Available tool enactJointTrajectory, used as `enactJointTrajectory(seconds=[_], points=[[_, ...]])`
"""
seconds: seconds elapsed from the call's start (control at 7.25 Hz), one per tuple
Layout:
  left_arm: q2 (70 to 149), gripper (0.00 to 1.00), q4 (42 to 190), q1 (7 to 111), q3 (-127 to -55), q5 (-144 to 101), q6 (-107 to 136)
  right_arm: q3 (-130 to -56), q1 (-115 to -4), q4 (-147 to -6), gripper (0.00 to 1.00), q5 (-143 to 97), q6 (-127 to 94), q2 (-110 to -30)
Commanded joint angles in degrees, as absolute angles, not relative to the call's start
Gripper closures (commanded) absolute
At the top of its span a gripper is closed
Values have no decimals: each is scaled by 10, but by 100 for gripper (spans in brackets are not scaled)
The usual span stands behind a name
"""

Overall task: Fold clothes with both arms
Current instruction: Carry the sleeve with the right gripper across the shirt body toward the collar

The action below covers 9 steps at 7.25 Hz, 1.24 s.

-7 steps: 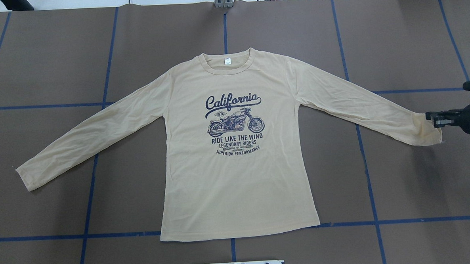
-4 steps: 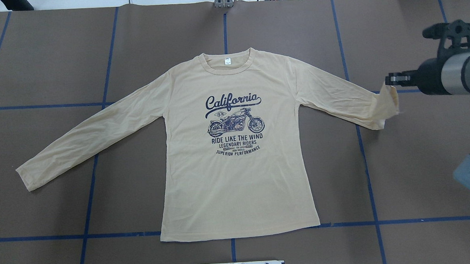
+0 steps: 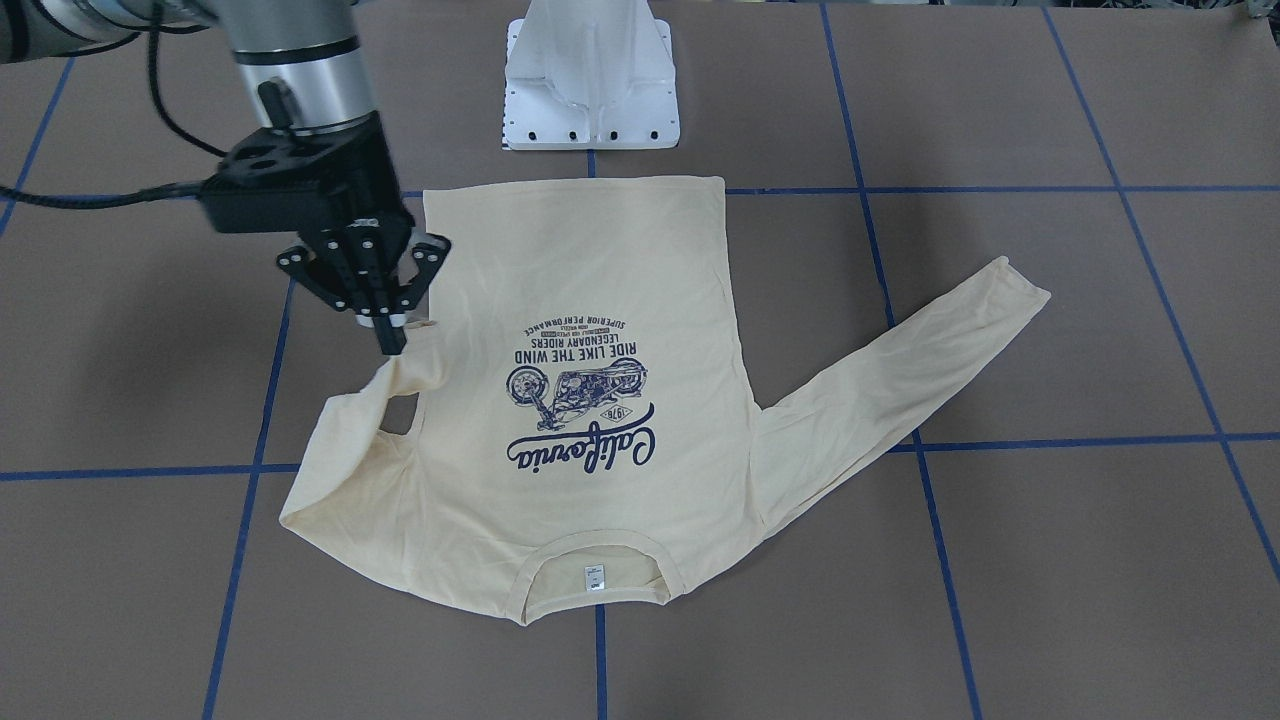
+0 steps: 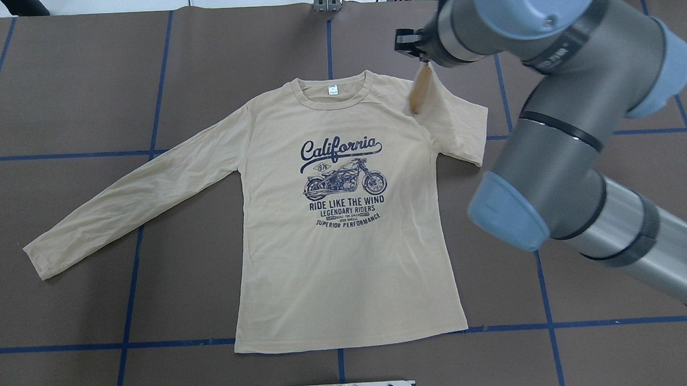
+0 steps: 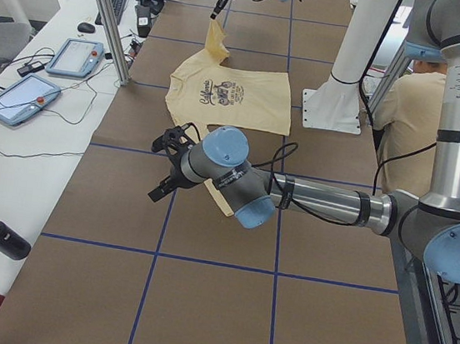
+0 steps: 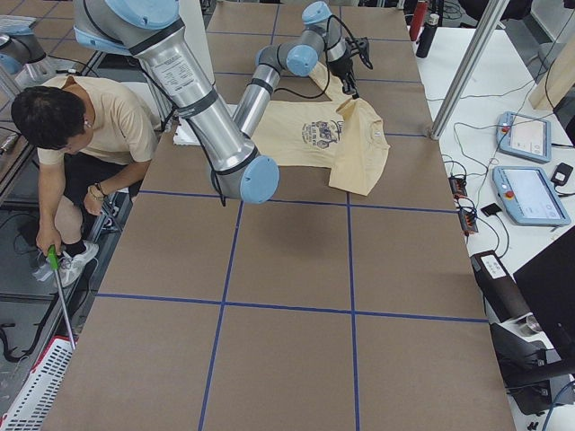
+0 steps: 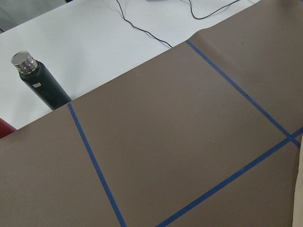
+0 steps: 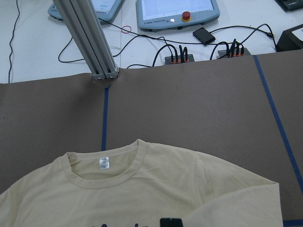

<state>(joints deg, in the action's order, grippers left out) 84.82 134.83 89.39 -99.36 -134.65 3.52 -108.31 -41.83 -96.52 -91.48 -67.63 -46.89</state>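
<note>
The left gripper (image 5: pixel 161 170) shows only in the side view from the table's left end. There it hangs over the bare brown table (image 4: pixel 54 84) just left of the shirt's left cuff, apart from the cloth. Its fingers are wide apart. The right gripper (image 3: pixel 388 338) points down with its fingers drawn together, pinching the cuff of the right sleeve (image 3: pixel 345 440) at their tips. The right arm (image 4: pixel 556 149) reaches in over the table's right half towards the far side of the shirt.

The cream-yellow long-sleeved T-shirt (image 4: pixel 346 262) lies face up in the middle of the table. Its collar is far and its hem near, along the near blue tape line (image 4: pixel 153 343), in front of the white base (image 3: pixel 592 80). Its left sleeve (image 4: pixel 129 196) lies flat and straight, slanting out to the left and nearward, with the cuff well apart from the body. The body is smooth, with the navy "California" motorcycle print (image 4: pixel 343 178) on the chest and the small white neck label (image 4: pixel 332 89) showing inside the collar. The right sleeve is doubled back. Its upper part lies flat from the shoulder out to a fold, and the rest rises back toward the body. The cuff hangs from the gripper above the right shoulder, and a patch of table shows through the loop
</note>
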Motion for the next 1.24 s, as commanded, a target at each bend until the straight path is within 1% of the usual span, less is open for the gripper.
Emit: enactJointTrajectory(seconds=[0.0,0.28,0.41,0.55,0.69,0.83,0.96,1.1], points=[[848,0,1348,894,-994,-1346,37,-980,-364,-974,100,-843,-722,-350],[848,0,1348,894,-993,-1346,37,-750,-307,-959,100,-764,-800,-187],[848,0,1348,894,-993,-1346,38,-651,-286,-907,100,-734,-816,-142],[848,0,1348,894,-993,-1346,38,-603,-272,-877,100,-704,-823,-128],[848,0,1348,894,-993,-1346,38,-571,-266,-875,100,-701,-832,-114],[848,0,1348,894,-993,-1346,37,-562,-263,-875,16,-700,-831,-104],[848,0,1348,894,-993,-1346,36,-556,-264,-875,1,-704,-841,-75],[847,0,1348,894,-993,-1346,35,-545,-267,-876,1,-722,-845,-49]])
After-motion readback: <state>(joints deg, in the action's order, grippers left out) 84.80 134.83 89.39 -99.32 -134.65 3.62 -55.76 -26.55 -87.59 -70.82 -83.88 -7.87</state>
